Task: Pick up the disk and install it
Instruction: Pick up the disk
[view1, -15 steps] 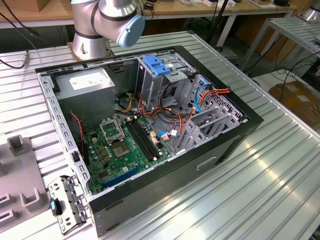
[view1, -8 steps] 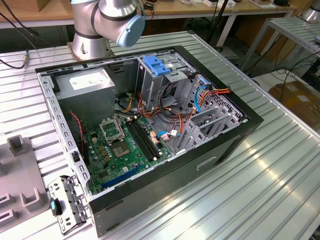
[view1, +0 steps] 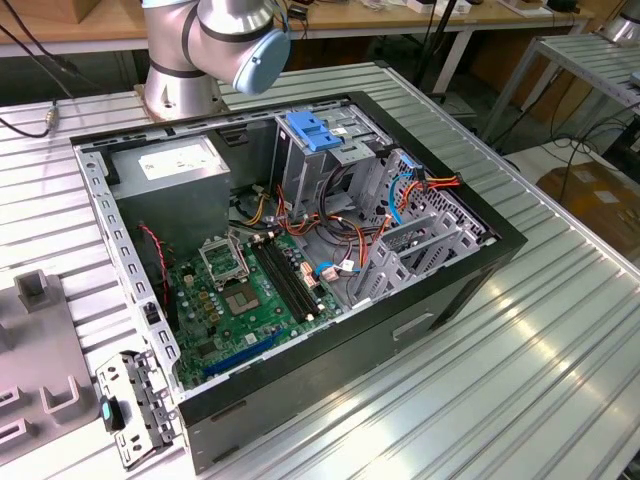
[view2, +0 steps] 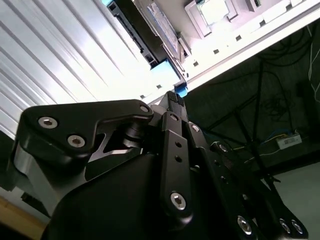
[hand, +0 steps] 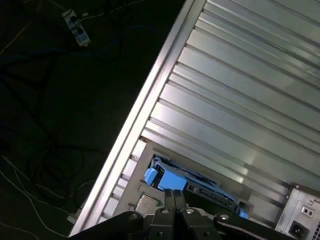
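Note:
The disk (hand: 197, 184) lies near the edge of the ribbed aluminium table (hand: 240, 100); its blue side rail (hand: 158, 177) and dark connector edge face the camera. In the second wrist view the disk (view2: 161, 30) runs away from the fingers with a blue rail (view2: 165, 75) at its near end. My gripper (hand: 174, 192) hangs just in front of the disk's blue end. Its two black fingertips (view2: 175, 97) are pressed together, shut, with nothing between them. In the exterior view the open computer case (view1: 480, 270) lies on its side, with the grey drive cage (view1: 320, 170) inside it.
The drive cage carries a blue latch plate (view1: 310, 130). A grey power-supply box (view1: 175, 165), the green motherboard (view1: 245, 290) and loose cables (view1: 400, 195) fill the case. The arm's base (view1: 185, 70) stands behind it. Grey fixtures (view1: 40, 340) sit at the exterior view's left. Past the table edge is dark floor (hand: 65, 110).

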